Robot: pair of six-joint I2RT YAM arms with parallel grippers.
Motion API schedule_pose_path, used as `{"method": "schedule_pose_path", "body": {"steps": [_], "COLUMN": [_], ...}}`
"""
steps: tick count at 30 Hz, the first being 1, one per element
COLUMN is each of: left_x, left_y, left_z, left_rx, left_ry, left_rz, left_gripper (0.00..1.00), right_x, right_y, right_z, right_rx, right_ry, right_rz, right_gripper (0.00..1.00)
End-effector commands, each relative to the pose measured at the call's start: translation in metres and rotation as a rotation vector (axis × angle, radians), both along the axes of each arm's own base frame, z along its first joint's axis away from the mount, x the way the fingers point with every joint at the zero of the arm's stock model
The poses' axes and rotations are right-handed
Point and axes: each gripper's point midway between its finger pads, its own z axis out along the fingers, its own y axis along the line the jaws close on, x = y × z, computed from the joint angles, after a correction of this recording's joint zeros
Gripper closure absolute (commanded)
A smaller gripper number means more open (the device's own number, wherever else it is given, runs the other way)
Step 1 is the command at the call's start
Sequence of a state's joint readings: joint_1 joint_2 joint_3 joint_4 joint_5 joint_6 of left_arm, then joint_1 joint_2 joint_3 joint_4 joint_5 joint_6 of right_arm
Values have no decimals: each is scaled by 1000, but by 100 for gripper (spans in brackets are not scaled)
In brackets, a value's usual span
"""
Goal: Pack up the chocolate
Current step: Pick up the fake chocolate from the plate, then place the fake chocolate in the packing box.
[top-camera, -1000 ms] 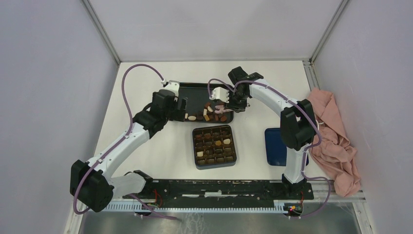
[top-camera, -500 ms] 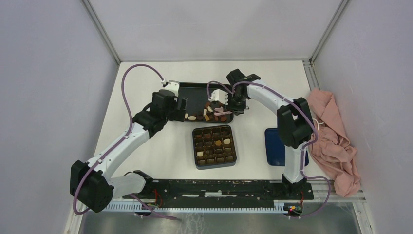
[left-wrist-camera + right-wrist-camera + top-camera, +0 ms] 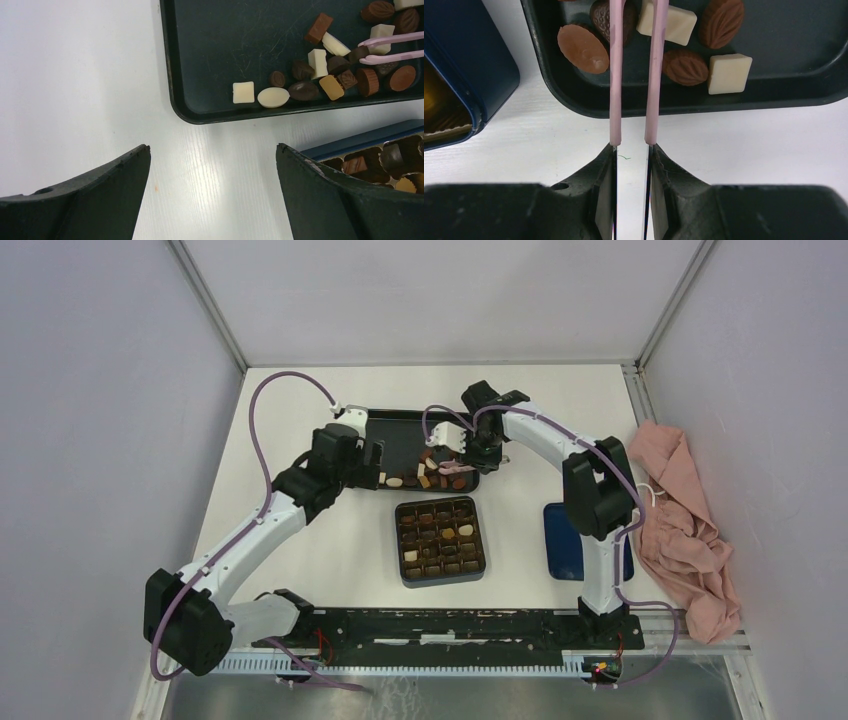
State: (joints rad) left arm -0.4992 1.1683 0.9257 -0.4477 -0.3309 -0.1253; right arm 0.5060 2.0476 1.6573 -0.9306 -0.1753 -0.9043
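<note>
Where the top view looks down, the chocolate (image 3: 432, 472) lies loose at the right end of a black tray (image 3: 398, 432), and more pieces sit in the box (image 3: 400, 545) just nearer the arms. From the left wrist, the left gripper (image 3: 212, 150) hangs spread wide over bare table beside the tray's corner. From the right wrist, the right gripper (image 3: 631, 150) pinches tweezers (image 3: 614, 75), whose arms reach over the loose pieces

The chocolate (image 3: 273, 97) is dark brown, mid brown, caramel tan and cream-white, with a few brown pieces ribbed like leaves. It lies on a black tray (image 3: 200, 60) beneath pale pink tweezers (image 3: 615, 75). The box (image 3: 479, 60) is navy outside and golden-brown inside, the counter (image 3: 75, 75) white with faint grain, the cloth (image 3: 690, 520) dusty pink, the lid (image 3: 565, 540) navy and the cables (image 3: 262, 420) purple.
</note>
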Motion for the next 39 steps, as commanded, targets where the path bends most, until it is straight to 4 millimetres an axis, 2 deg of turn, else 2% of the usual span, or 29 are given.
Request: {"method": "schedule_pose_path", "body": {"steps": [1,7,12,16,20,23,26,29,32,39], "left_x": [4,5,4,3,4,2,-7,-22,-40,-72], "left_y": [0,-1,-2,-2,-4,-15,-46,-76,-91,-90], "left_z": [11,9,8,7,7,11,19,19,2,-44], "left_rx": [16,12,7,7,-2,-57,-211,-388,-520,-581], "left_ry": [-28,-20,-14,-13,-12,-8,25,104,215,379], "left_rz": [-33,-37,-43,-42,-49,-84,-177,-237,-216,-98], "left_gripper": [1,1,1,1,1,1,2,7,18,30], "right_x": [7,10,15,7,-9,-25,-51,-76,-98,-132], "right_y": [11,16,15,12,11,11,13,11,2,-12], "right_z": [12,22,52,74,89,96,105,112,107,100], "right_rx": [18,42,94,147,198,233,288,334,341,355], "right_ry": [-26,-44,-103,-124,-128,-113,-73,-46,-25,-12], "right_rz": [7,19,8,11,30,49,96,119,122,127], "right_gripper": [71,83,90,92,95,97,97,98,97,97]}}
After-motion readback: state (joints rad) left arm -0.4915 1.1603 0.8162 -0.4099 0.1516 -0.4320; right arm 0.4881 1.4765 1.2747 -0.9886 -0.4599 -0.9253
